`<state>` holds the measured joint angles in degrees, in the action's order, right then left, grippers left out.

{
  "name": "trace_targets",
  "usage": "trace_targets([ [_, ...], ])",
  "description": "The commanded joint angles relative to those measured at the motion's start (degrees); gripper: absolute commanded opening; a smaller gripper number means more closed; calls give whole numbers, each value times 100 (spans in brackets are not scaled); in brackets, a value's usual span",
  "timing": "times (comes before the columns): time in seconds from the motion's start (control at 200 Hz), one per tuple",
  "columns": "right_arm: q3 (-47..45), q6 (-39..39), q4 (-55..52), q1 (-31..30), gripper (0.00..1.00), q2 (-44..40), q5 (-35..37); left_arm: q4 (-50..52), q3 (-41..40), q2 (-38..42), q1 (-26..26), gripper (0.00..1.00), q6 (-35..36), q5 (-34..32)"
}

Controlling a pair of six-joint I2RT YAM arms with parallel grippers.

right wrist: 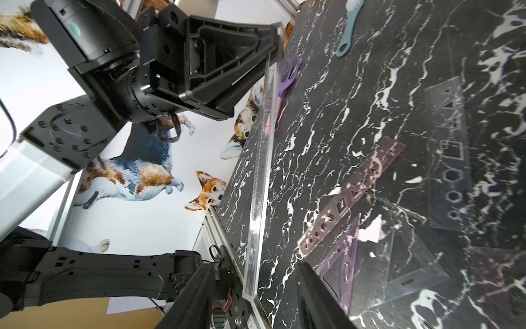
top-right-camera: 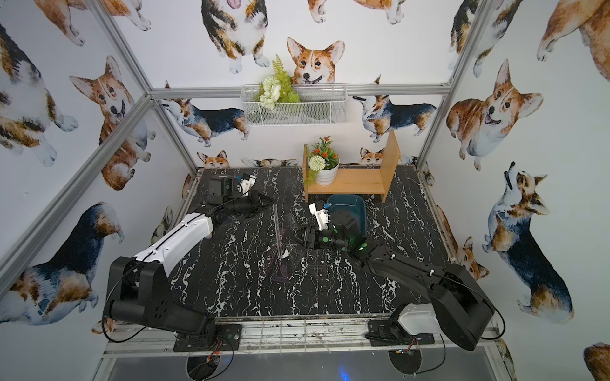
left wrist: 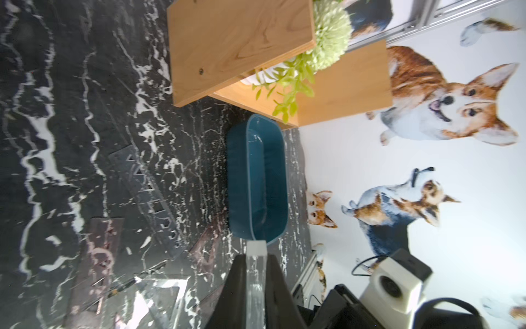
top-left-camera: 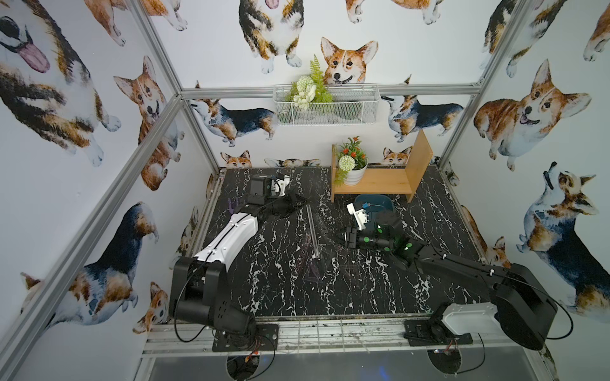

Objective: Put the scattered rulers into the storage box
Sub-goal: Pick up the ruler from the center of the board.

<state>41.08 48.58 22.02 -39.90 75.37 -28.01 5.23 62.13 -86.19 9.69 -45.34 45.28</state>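
Note:
A long clear straight ruler (right wrist: 260, 159) runs between my two grippers above the black marble table. My left gripper (left wrist: 256, 257) is shut on one end of it. Its other end lies between the spread fingers of my right gripper (right wrist: 256, 266), which is open and leaves a gap on one side. In both top views this ruler (top-left-camera: 313, 231) sits mid-table, left of the right gripper (top-left-camera: 335, 237). On the table lie a purple strip ruler (right wrist: 353, 196), a purple set square (right wrist: 341, 270), a clear set square (right wrist: 398, 256) and a clear stencil ruler (right wrist: 449, 159). The teal storage box (top-left-camera: 379, 204) stands behind the right wrist.
A wooden shelf (top-left-camera: 386, 181) with a potted plant (top-left-camera: 353, 165) stands just behind the box. A white wire basket (top-left-camera: 326, 105) hangs on the back wall. A purple toy fork (right wrist: 287, 77) and a pale blue brush (right wrist: 348, 28) lie near the left arm.

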Motion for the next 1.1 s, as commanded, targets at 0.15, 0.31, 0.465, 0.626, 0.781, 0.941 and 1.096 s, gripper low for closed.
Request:
trace_targets([
  [0.15, 47, 513, 811, -71, 53, 266, -411, -1373, -64, 6, -20, 0, -766, 790],
  [0.31, 58, 653, 1041, -77, 48, 368, -596, -1642, -96, 15, -20, 0, -929, 955],
  [0.465, 27, 888, 1405, -84, 42, 481, -777, -2079, -227, 3, -20, 0, -1257, 1104],
  [0.626, 15, 1020, 1644, -80, 40, 544, -851, -2401, -325, -3, -20, 0, -1515, 1200],
  [0.781, -20, 1177, 1915, -80, 37, 618, -951, -2740, -390, -20, -20, 0, -1773, 1290],
  [0.941, -40, 1265, 2078, -84, 31, 677, -1029, -2872, -408, -38, -20, 0, -1883, 1333],
  [1.096, -56, 1340, 2191, -86, 24, 689, -1047, -2958, -456, -47, -20, 0, -1943, 1378],
])
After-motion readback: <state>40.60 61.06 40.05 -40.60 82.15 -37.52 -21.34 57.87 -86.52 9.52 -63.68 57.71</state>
